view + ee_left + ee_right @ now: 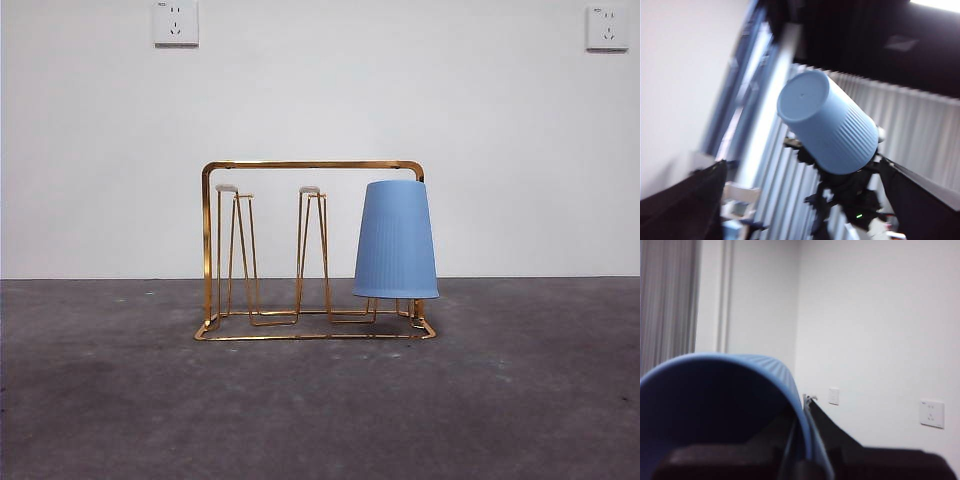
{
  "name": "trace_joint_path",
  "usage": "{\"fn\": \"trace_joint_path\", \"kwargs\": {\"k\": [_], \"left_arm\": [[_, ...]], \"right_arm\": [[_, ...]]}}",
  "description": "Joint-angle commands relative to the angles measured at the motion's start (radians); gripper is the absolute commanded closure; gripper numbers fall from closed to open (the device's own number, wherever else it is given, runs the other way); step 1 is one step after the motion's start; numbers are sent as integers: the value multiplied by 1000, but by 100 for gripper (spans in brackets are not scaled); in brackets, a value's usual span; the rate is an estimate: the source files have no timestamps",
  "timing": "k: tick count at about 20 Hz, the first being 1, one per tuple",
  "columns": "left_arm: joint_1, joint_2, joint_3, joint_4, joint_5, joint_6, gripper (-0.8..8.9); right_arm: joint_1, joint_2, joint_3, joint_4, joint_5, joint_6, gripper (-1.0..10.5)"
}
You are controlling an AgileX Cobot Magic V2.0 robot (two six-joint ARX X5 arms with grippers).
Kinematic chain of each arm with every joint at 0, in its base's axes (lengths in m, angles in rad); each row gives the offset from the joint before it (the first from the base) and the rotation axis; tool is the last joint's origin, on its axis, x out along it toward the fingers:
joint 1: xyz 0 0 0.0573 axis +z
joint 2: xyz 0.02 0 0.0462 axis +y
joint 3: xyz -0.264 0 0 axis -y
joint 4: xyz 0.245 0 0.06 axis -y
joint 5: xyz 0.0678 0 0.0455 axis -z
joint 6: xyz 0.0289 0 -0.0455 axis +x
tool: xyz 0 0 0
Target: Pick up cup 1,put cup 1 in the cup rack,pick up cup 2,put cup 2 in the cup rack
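While neither arm shows in the front view, I see the grey table (100, 400) carrying the cup rack (310, 165), upright near the wall. One blue cup (396, 240) hangs upside down over the rack's right-hand prong, its rim just above the base wire. The second blue cup (832, 127) is up in the air, clamped at its rim by my right gripper (802, 440), one jaw inside the wall, one outside. My left gripper (801, 161) faces it, jaws spread, holding nothing.
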Motion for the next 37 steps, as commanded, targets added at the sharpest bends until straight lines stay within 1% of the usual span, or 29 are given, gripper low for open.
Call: {"fn": "trace_joint_path", "kwargs": {"k": [1,3,6,8,17,19,22,28,32,33,35,36,37], "left_arm": [[-2,71,-6,127,38,-61,269],[-2,120,-6,214,61,-87,269],[-2,180,-6,353,97,-143,269],[-2,208,-6,430,105,-164,269],[-2,266,-6,659,107,-192,269],[-2,270,-7,687,107,-196,269],[-2,272,-6,689,107,-202,269],[-2,272,-6,749,107,-207,272],[-2,272,-6,772,108,-218,291],[-2,272,-6,770,108,-218,362],[-2,272,-6,771,108,-217,542],[-2,272,-6,771,107,-218,584],[-2,272,-6,771,107,-217,603]], "right_arm": [[2,6,-5,27,-41,-4,959],[2,9,-5,43,-66,-4,959],[2,14,-5,45,-66,-8,959],[2,16,-5,45,-78,-8,959],[2,35,-5,56,-81,-10,959],[2,50,-5,68,-91,-2,959],[12,76,-5,132,-133,25,959],[13,127,-5,128,-148,51,959],[13,146,-5,133,-148,61,959],[13,148,-5,132,-150,62,959],[13,153,-5,133,-153,73,959],[14,153,-5,132,-158,77,959],[13,154,-5,132,-163,79,959]]}}
